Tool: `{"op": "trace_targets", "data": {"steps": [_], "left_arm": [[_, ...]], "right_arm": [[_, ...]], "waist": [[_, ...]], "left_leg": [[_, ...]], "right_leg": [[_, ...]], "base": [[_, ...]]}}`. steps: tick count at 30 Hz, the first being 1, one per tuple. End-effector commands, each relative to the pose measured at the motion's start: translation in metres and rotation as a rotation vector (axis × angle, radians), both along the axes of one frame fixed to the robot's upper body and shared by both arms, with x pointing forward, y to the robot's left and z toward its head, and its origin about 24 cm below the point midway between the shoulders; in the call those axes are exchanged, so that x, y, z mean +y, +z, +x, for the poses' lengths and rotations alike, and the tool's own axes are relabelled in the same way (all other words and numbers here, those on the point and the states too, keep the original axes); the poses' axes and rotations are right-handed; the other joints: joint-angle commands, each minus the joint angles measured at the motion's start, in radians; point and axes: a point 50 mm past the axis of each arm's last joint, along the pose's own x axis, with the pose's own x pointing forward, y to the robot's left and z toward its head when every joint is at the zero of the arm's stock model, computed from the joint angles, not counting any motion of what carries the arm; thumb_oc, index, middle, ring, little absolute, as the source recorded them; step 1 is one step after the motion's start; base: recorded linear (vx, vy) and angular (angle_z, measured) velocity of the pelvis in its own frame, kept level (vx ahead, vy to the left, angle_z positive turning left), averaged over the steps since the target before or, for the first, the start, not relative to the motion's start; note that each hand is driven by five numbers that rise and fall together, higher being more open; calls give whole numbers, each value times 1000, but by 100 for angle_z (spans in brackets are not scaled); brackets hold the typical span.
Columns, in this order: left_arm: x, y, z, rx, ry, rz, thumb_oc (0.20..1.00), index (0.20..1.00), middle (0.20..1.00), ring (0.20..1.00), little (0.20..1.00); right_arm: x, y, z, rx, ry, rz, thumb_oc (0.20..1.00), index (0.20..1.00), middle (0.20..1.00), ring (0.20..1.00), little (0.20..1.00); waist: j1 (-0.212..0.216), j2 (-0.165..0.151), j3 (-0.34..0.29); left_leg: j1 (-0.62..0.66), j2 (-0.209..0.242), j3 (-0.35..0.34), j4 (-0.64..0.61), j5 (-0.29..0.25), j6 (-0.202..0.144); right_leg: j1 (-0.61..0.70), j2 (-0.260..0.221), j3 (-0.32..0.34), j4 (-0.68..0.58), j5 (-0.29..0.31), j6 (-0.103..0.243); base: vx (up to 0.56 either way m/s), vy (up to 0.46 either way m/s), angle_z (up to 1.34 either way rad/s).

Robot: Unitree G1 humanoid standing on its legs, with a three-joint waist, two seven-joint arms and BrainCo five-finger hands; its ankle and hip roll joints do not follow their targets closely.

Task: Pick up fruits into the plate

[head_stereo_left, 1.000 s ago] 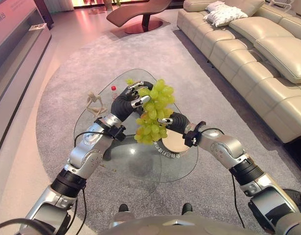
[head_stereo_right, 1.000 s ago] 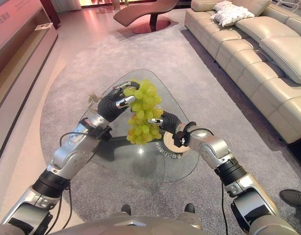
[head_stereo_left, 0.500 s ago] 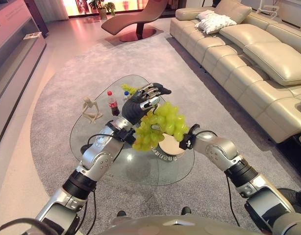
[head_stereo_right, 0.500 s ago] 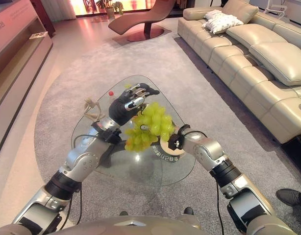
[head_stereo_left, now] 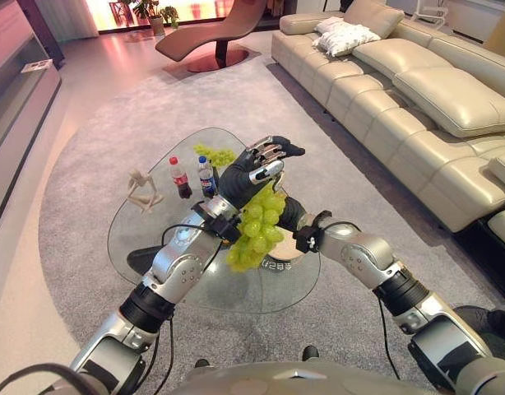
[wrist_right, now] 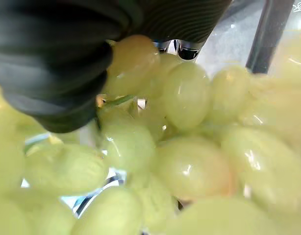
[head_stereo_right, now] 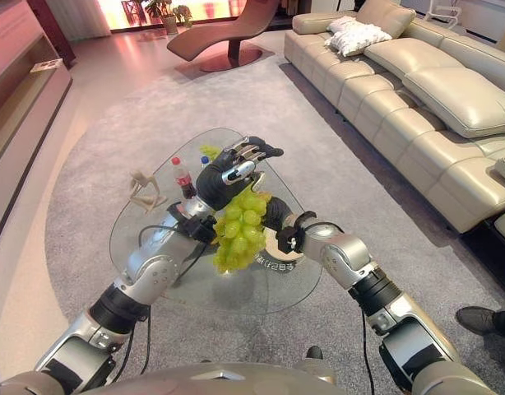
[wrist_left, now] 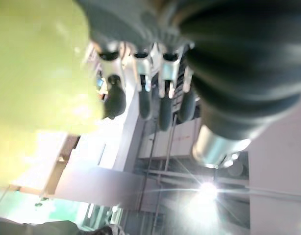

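A big bunch of green grapes (head_stereo_left: 257, 226) hangs over the glass table (head_stereo_left: 154, 243), just in front of the round tan plate (head_stereo_left: 290, 253). My right hand (head_stereo_left: 290, 216) is tucked behind the bunch and is closing on it; the grapes press against its palm in the right wrist view (wrist_right: 185, 117). Above the bunch, my left hand (head_stereo_left: 254, 170) is still closed on its top and holds it up. A smaller bunch of grapes (head_stereo_left: 213, 154) lies at the table's far edge.
Two small bottles (head_stereo_left: 179, 177) (head_stereo_left: 206, 174) and a wooden figure (head_stereo_left: 141, 189) stand on the table's far left. A cream sofa (head_stereo_left: 417, 107) runs along the right, a lounge chair (head_stereo_left: 211, 33) stands beyond. A person's shoe (head_stereo_right: 483, 317) shows at lower right.
My left hand has kept hold of the big bunch and risen a little. The bunch now hangs from my left hand by the plate, with my right hand closing on it. The camera has shifted too.
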Motion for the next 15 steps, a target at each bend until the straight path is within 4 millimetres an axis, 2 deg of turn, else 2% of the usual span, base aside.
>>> {"op": "trace_targets", "data": {"steps": [1,8,15], "left_arm": [[-15,37,3,-158,-50,-45,200,200,200,200,200],[-5,42,4,-183,11,-68,200,200,200,200,200],[17,46,6,-207,126,-95,200,200,200,200,200]], "right_arm": [[18,55,11,-183,9,227,200,200,200,200,200],[13,59,13,-187,-41,273,200,200,200,200,200],[-6,61,14,-197,-140,341,200,200,200,200,200]], "waist": [[5,-18,-2],[8,-14,-3],[15,-11,1]], "left_leg": [[4,-46,2,54,-161,38],[1,-42,0,47,-153,35],[-8,-42,-11,42,-148,34]], "right_leg": [[59,19,-16,67,-153,6],[61,17,-24,63,-151,5],[58,16,-35,68,-157,3]], "base": [[0,0,0],[0,0,0],[2,12,3]]}}
